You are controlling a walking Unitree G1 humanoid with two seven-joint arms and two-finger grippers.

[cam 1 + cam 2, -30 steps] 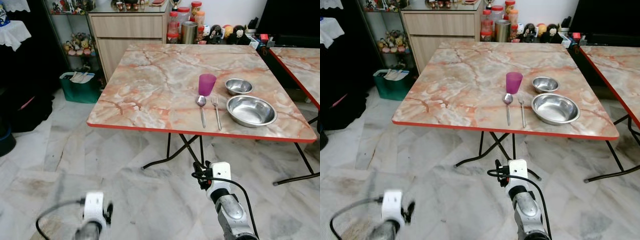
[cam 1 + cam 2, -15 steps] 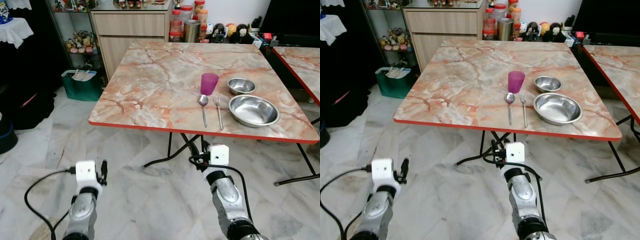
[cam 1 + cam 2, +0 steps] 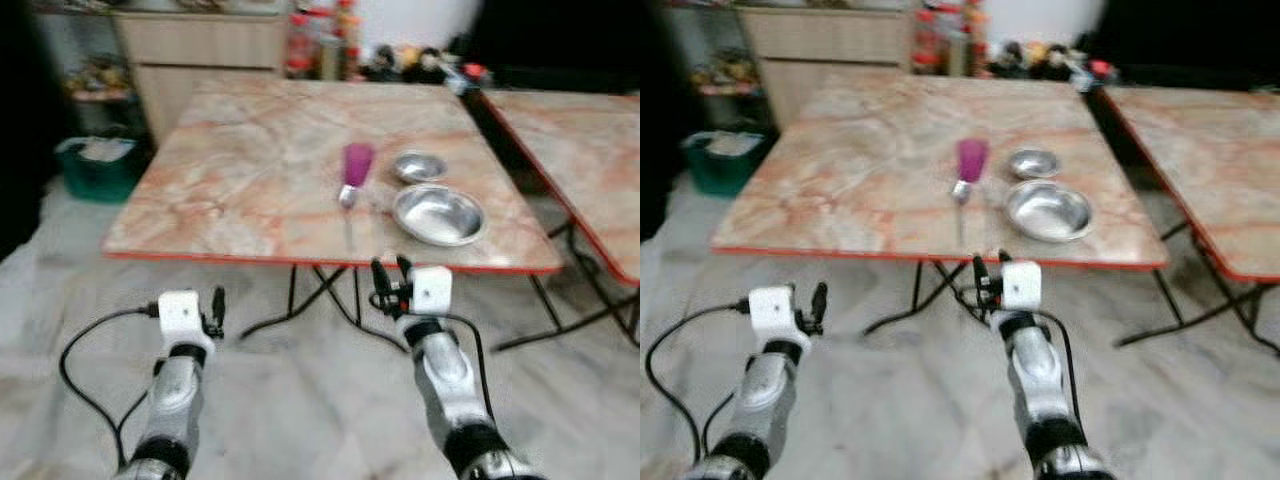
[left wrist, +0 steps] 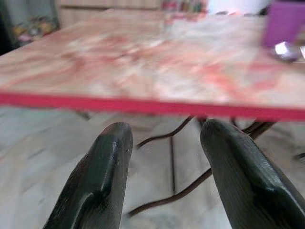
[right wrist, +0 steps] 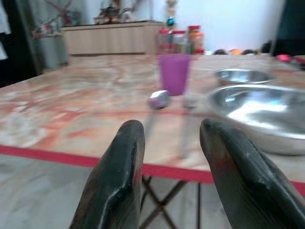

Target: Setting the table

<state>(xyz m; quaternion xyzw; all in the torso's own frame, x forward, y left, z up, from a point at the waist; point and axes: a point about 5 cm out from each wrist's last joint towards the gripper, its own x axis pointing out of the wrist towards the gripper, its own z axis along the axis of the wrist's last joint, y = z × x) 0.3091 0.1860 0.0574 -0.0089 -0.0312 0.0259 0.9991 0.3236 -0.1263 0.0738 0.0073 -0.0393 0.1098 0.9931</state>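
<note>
Left hand (image 3: pixel 216 305): held low before the table (image 3: pixel 240 150), at 8 o'clock of the setting; fingers parted, nothing grasped.
Cup (image 3: pixel 356 164): purple, upright, mid-table; judged light and stiff, best taken round its wall.
Spoon (image 3: pixel 347 207): laid at the cup's 6 o'clock; thin, slippery metal, best pinched at the handle.
Right hand (image 3: pixel 390 280): raised just short of the table's near edge; fingers spread, empty.
Large bowl (image 3: pixel 437 213): at 3 o'clock of the spoon; smooth steel, rim grip advised.
Small bowl (image 3: pixel 419 167): at the large bowl's 12 o'clock.
</note>
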